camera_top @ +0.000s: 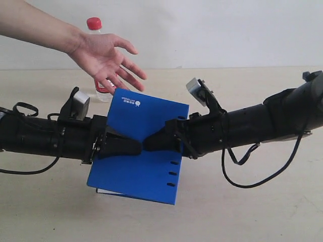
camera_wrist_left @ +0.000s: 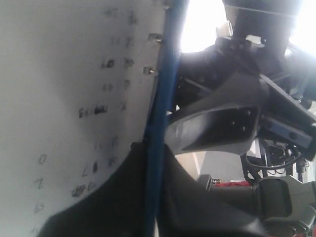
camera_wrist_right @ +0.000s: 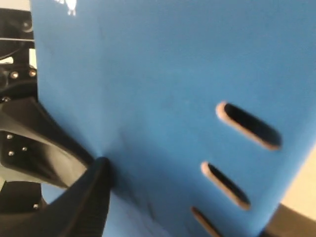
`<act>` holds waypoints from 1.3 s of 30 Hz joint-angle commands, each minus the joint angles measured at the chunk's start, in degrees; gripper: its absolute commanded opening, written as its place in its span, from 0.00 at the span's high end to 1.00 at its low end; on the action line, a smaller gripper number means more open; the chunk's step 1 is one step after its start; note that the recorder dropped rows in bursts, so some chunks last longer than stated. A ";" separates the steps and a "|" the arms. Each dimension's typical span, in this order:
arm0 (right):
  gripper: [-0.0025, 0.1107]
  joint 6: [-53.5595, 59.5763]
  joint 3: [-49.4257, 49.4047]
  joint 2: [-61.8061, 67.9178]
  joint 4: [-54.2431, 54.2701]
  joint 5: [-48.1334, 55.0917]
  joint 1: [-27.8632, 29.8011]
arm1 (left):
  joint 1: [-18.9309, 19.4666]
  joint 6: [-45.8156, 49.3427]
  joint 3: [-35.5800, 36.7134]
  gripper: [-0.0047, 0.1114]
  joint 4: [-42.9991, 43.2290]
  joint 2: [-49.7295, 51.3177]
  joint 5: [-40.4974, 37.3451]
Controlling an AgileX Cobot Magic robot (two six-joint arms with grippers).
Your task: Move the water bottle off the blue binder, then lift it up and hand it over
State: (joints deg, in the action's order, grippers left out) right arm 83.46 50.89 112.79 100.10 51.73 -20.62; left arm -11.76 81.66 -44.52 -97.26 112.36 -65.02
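The blue binder (camera_top: 144,174) hangs tilted above the table, held from the left. My left gripper (camera_top: 135,146) is shut on its left edge; in the left wrist view the fingers (camera_wrist_left: 123,197) clamp the blue cover (camera_wrist_left: 162,108) with white pages (camera_wrist_left: 74,89) beside it. My right gripper (camera_top: 150,142) is closing on the binder from the right; one finger (camera_wrist_right: 91,195) presses the cover (camera_wrist_right: 163,79), the other is hidden behind it. The water bottle (camera_top: 94,23) stands upright on the table behind, mostly hidden by a hand.
A person's open hand (camera_top: 103,56) reaches in from the upper left, just above the binder's top corner. Ring slots (camera_wrist_right: 247,126) run along the binder's right edge. A beige table (camera_top: 252,212) lies below, a white wall behind.
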 commanded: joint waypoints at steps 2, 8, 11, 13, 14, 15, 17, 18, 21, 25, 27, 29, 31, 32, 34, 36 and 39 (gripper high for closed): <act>0.98 -0.16 0.53 -0.17 -0.16 -2.03 -0.57 | -0.55 0.24 -0.17 0.80 1.88 -0.73 -3.08; 0.98 -3.27 0.53 -0.17 -1.67 -6.44 -0.46 | 0.60 -0.32 -0.17 0.09 3.31 -0.73 2.80; 0.98 -4.48 0.53 -0.17 -4.89 -6.34 -0.05 | 2.04 -3.04 -0.17 0.02 6.19 -0.73 6.74; 0.98 -6.16 0.53 -0.28 -6.58 -6.17 0.89 | 3.69 -3.47 -0.17 0.03 7.06 -0.73 7.81; 0.98 -6.81 0.53 -0.28 -7.43 -6.29 1.58 | 4.67 -3.89 -0.17 0.04 7.06 -0.73 6.82; 0.98 -7.32 0.53 -0.28 -8.38 -6.16 2.44 | 5.72 -3.85 -0.17 0.05 6.78 -0.73 4.23; 0.98 -8.81 0.53 -0.28 -10.46 -6.29 4.12 | 7.58 -3.56 -0.17 0.07 4.90 -0.73 -3.80; 0.98 -9.65 0.53 -0.28 -11.37 -5.34 5.18 | 8.45 -3.20 -0.17 0.08 3.69 -0.73 -4.95; 0.98 -8.70 0.53 -0.28 -10.99 0.97 7.53 | 9.38 -4.86 -0.17 0.12 3.26 -1.59 -4.95; 0.98 -8.14 0.53 -0.62 -10.77 4.94 10.21 | 9.38 -4.75 -0.17 0.17 4.17 -2.69 -4.95; 0.98 -9.46 0.53 -1.46 -13.29 3.66 11.64 | 9.91 -5.48 -0.17 0.22 4.93 -3.09 -4.95; 0.98 -10.18 0.41 -2.62 -15.04 4.43 13.31 | 10.57 -5.49 -0.07 0.30 5.35 -3.32 -4.95; 0.98 -10.18 0.40 -4.26 -15.03 7.18 14.78 | 11.25 -4.81 0.75 0.42 4.91 -3.84 -4.95; 0.98 -10.18 0.40 -5.10 -14.77 8.01 15.09 | 11.52 -4.13 1.16 0.48 4.52 -4.25 -4.95; 0.98 -10.18 0.40 -7.56 -14.51 8.24 15.51 | 11.81 -0.22 2.47 0.69 3.06 -5.76 -4.95; 0.98 -10.15 0.40 -9.87 -14.51 7.75 15.51 | 11.81 2.84 3.93 0.91 1.85 -7.76 -4.95; 0.98 -10.82 0.40 -12.89 -14.51 7.78 15.51 | 11.81 5.65 7.31 0.92 -0.70 -12.49 -4.95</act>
State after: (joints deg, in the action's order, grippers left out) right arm 72.85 51.37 103.16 84.87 57.30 -5.36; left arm 0.00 84.11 -39.95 -95.45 103.91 -69.16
